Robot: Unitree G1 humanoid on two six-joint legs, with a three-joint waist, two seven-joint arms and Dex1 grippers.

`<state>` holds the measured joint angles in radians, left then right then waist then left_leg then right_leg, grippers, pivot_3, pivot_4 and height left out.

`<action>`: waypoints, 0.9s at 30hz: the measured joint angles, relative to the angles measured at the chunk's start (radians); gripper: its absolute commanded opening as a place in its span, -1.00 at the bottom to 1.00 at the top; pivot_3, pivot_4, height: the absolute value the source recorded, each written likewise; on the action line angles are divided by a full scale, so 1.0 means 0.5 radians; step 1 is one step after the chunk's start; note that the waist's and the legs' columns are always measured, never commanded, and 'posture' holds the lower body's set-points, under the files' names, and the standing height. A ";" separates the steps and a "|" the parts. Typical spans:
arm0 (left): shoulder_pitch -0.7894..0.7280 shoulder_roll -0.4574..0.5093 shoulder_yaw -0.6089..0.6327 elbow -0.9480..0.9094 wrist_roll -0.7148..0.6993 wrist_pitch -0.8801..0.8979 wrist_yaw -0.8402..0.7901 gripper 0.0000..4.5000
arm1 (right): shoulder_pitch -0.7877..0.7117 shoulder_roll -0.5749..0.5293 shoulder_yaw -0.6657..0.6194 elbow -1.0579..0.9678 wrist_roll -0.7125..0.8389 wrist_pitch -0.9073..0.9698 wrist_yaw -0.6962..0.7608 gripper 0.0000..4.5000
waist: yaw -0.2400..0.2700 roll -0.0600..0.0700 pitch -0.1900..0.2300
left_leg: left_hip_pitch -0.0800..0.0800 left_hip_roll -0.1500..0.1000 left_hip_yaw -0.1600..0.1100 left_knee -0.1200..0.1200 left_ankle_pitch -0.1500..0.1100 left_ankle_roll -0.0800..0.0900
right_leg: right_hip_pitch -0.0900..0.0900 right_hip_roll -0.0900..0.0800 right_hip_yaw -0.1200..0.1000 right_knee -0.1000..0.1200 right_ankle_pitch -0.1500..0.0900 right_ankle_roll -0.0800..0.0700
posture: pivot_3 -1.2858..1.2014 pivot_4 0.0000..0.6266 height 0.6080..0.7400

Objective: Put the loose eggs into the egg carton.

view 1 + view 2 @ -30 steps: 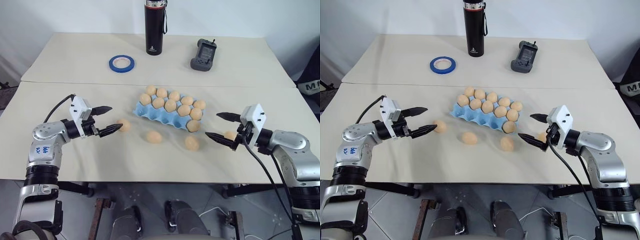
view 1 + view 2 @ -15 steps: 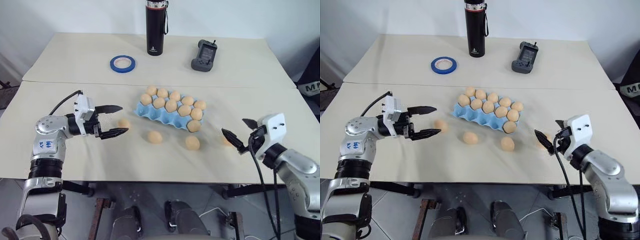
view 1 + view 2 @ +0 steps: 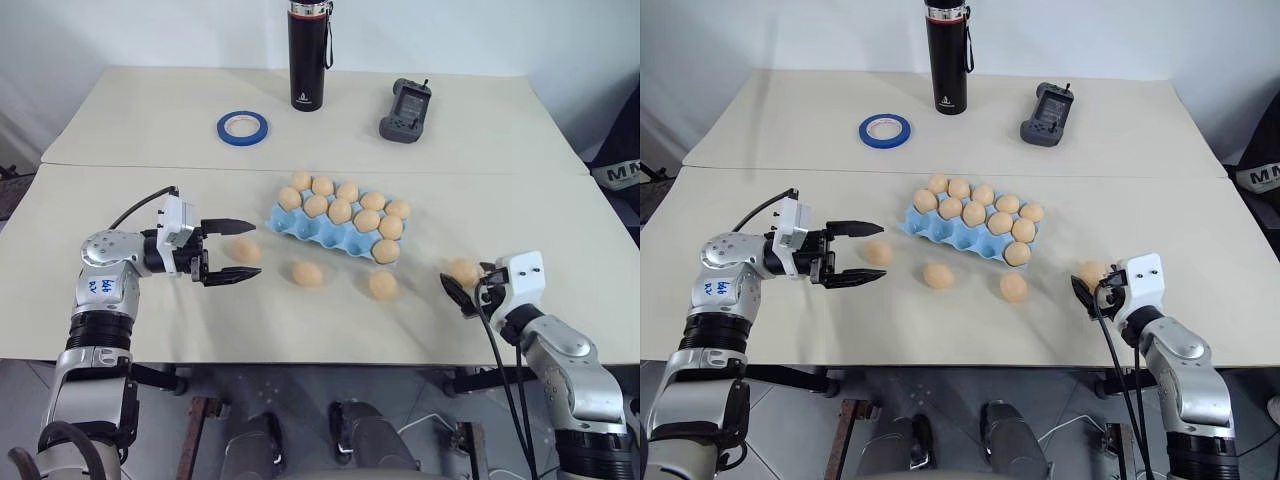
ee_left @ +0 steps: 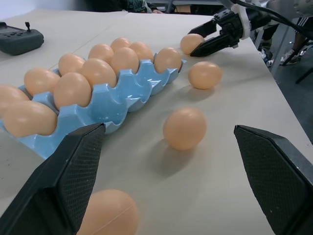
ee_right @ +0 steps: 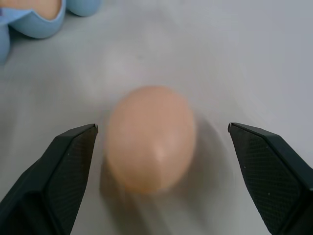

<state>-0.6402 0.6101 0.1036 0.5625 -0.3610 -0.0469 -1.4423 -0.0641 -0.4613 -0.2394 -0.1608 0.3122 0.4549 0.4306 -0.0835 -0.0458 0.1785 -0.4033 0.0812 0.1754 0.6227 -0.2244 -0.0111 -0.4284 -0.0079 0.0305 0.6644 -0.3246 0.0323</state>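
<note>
Carton (image 3: pixel 300 222) sits mid-table, light blue, with eleven eggs (image 3: pixel 340 211) in its cups and its cups on the near-left side bare. Four loose eggs lie on the table around its near side: one (image 3: pixel 246 250) at its 8 o'clock, one (image 3: pixel 307 274) at 7, one (image 3: pixel 383 285) at 5, one (image 3: pixel 463 271) at 4. Left gripper (image 3: pixel 238 251) has its fingers wide either side of the 8 o'clock egg, not touching. Right gripper (image 3: pixel 458 284) stands wide at the 4 o'clock egg. Tape (image 3: pixel 243 126), a flask (image 3: pixel 306 55) and a remote (image 3: pixel 405 110) lie at 12, well apart.
</note>
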 measured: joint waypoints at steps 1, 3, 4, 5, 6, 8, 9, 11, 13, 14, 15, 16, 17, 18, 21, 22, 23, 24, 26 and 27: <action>0.024 0.005 0.019 -0.003 -0.013 0.004 0.001 1.00 | -0.003 0.011 0.000 0.024 0.000 -0.014 0.000 0.59 | 0.000 0.000 0.000 | 0.000 0.000 0.000 0.000 0.000 0.000 | 0.000 0.000 0.000 0.000 0.000 0.000 | 0.03 -0.52 1.00; 0.055 0.013 0.035 -0.003 -0.026 0.008 0.004 1.00 | -0.002 0.016 0.000 0.043 0.001 -0.033 0.000 0.30 | 0.002 0.000 0.000 | 0.000 0.000 0.000 0.000 0.000 0.000 | 0.000 0.000 0.000 0.000 0.000 0.000 | 0.03 -0.52 1.00; 0.063 0.015 0.036 -0.006 -0.030 0.008 0.007 1.00 | -0.003 0.016 -0.001 0.043 0.002 -0.038 0.002 0.14 | 0.002 0.000 0.000 | 0.000 0.000 0.000 0.000 0.000 0.000 | 0.000 0.000 0.000 0.000 0.000 0.000 | 0.03 -0.52 1.00; 0.077 0.021 0.048 -0.017 -0.034 0.007 0.016 1.00 | -0.008 0.016 0.000 0.040 0.007 -0.044 0.011 -0.04 | 0.002 0.000 0.000 | 0.000 0.000 0.000 0.001 0.000 0.000 | 0.000 0.000 0.000 0.000 0.000 0.000 | 0.03 -0.52 1.00; 0.083 0.025 0.059 -0.019 -0.036 0.007 0.021 1.00 | -0.008 0.015 0.000 0.036 0.009 -0.046 0.016 -0.16 | 0.001 0.000 0.000 | 0.000 0.000 0.000 0.001 0.000 0.000 | 0.000 0.000 0.000 0.000 0.000 0.000 | 0.03 -0.52 1.00; 0.110 0.040 0.080 -0.045 -0.047 0.006 0.034 1.00 | -0.008 0.014 -0.001 0.017 0.013 -0.047 0.029 -0.29 | 0.000 0.000 0.000 | 0.000 0.000 0.000 0.001 0.000 0.000 | 0.000 0.000 0.000 0.000 0.000 0.000 | 0.03 -0.52 1.00; 0.125 0.041 0.091 -0.065 -0.052 0.006 0.047 1.00 | -0.012 0.011 -0.001 -0.003 0.018 -0.044 0.033 -0.29 | 0.000 0.000 0.000 | 0.000 0.000 0.000 0.001 0.000 0.000 | 0.000 0.000 0.000 0.001 0.000 0.000 | 0.03 -0.52 1.00; 0.143 0.042 0.098 -0.084 -0.055 0.006 0.068 1.00 | -0.055 0.010 0.000 -0.065 0.035 -0.020 0.033 -0.30 | -0.001 0.000 0.000 | 0.000 0.000 0.000 0.001 0.000 0.000 | 0.000 0.000 0.000 0.002 0.000 0.000 | 0.03 -0.52 1.00; 0.164 0.042 0.107 -0.101 -0.061 0.008 0.088 1.00 | -0.150 0.009 0.002 -0.150 0.060 0.032 0.027 -0.31 | -0.005 0.000 0.000 | 0.001 0.000 0.000 0.002 0.000 0.000 | 0.000 0.000 0.001 0.004 0.000 0.000 | 0.03 -0.52 1.00; 0.181 0.044 0.110 -0.113 -0.067 0.008 0.096 1.00 | -0.211 0.009 0.011 -0.187 0.067 0.071 0.022 -0.31 | -0.007 0.000 0.000 | 0.001 0.000 0.000 0.002 0.000 0.000 | 0.000 0.000 0.001 0.005 0.000 0.000 | 0.03 -0.52 1.00; 0.199 0.045 0.111 -0.128 -0.072 0.009 0.102 1.00 | -0.260 0.009 0.026 -0.220 0.075 0.102 0.018 -0.31 | -0.005 0.000 0.000 | 0.001 0.000 -0.001 0.002 -0.001 0.001 | 0.000 0.000 0.000 0.006 0.000 -0.001 | 0.03 -0.52 1.00; 0.224 0.050 0.115 -0.145 -0.077 0.009 0.106 1.00 | -0.315 0.009 0.061 -0.241 0.084 0.139 0.016 -0.31 | -0.004 0.000 0.000 | 0.001 0.001 -0.002 0.002 -0.001 0.001 | 0.000 0.000 0.000 0.006 0.000 -0.002 | 0.03 -0.52 1.00; 0.243 0.052 0.121 -0.157 -0.082 0.009 0.109 1.00 | -0.368 0.010 0.101 -0.257 0.089 0.181 0.015 -0.31 | -0.004 0.000 0.000 | 0.001 0.001 -0.002 0.002 -0.001 0.002 | -0.001 0.000 0.000 0.006 0.000 -0.002 | 0.03 -0.52 1.00; 0.262 0.057 0.135 -0.167 -0.087 0.008 0.113 1.00 | -0.421 0.014 0.152 -0.265 0.094 0.219 0.013 -0.31 | -0.001 0.000 0.000 | 0.001 0.001 -0.002 0.002 -0.001 0.002 | -0.001 0.000 -0.001 0.006 0.000 -0.003 | 0.03 -0.52 1.00; 0.312 0.089 0.177 -0.180 -0.095 0.006 0.138 1.00 | -0.571 0.042 0.252 -0.259 0.100 0.318 0.007 -0.31 | -0.004 0.000 0.000 | 0.000 0.001 -0.001 0.001 -0.002 0.003 | -0.002 -0.001 0.000 0.005 0.000 -0.003 | 0.03 -0.52 1.00; 0.332 0.103 0.189 -0.187 -0.096 0.004 0.145 1.00 | -0.637 0.061 0.294 -0.249 0.097 0.353 0.003 -0.31 | -0.009 0.000 0.000 | 0.000 0.002 -0.001 0.002 -0.002 0.003 | -0.003 -0.001 0.000 0.005 0.000 -0.003 | 0.03 -0.52 1.00; 0.350 0.117 0.195 -0.192 -0.096 0.003 0.151 1.00 | -0.695 0.077 0.342 -0.240 0.094 0.370 0.002 -0.31 | -0.011 0.000 0.000 | 0.000 0.002 -0.001 0.001 -0.002 0.003 | -0.003 -0.001 0.000 0.006 0.000 -0.003 | 0.03 -0.52 1.00; 0.375 0.127 0.217 -0.194 -0.096 -0.004 0.164 1.00 | -0.773 0.098 0.407 -0.211 0.080 0.378 0.002 -0.31 | -0.011 0.000 0.000 | 0.000 0.002 -0.001 0.001 -0.003 0.004 | -0.003 -0.001 -0.001 0.006 -0.001 -0.004 | 0.03 -0.52 1.00; 0.394 0.133 0.249 -0.194 -0.097 -0.022 0.201 1.00 | -0.854 0.125 0.487 -0.160 0.053 0.384 0.003 -0.31 | -0.004 0.000 0.000 | -0.001 0.002 -0.002 0.000 -0.003 0.005 | -0.004 -0.001 -0.002 0.005 -0.001 -0.005 | 0.03 -0.52 1.00; 0.406 0.136 0.272 -0.195 -0.099 -0.027 0.226 1.00 | -0.894 0.147 0.524 -0.106 0.033 0.379 0.004 -0.31 | -0.002 0.000 0.000 | -0.002 0.002 -0.002 0.000 -0.003 0.005 | -0.004 -0.001 -0.002 0.005 -0.001 -0.005 | 0.03 -0.52 1.00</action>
<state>-0.4371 0.6779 0.2394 0.4649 -0.4103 -0.0601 -1.3293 -0.5109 -0.3879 0.0226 -0.2139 0.3288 0.6443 0.4326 -0.0843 -0.0460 0.1784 -0.4041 0.0821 0.1745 0.6227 -0.2260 -0.0087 -0.4305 -0.0084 0.0295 0.6667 -0.3253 0.0298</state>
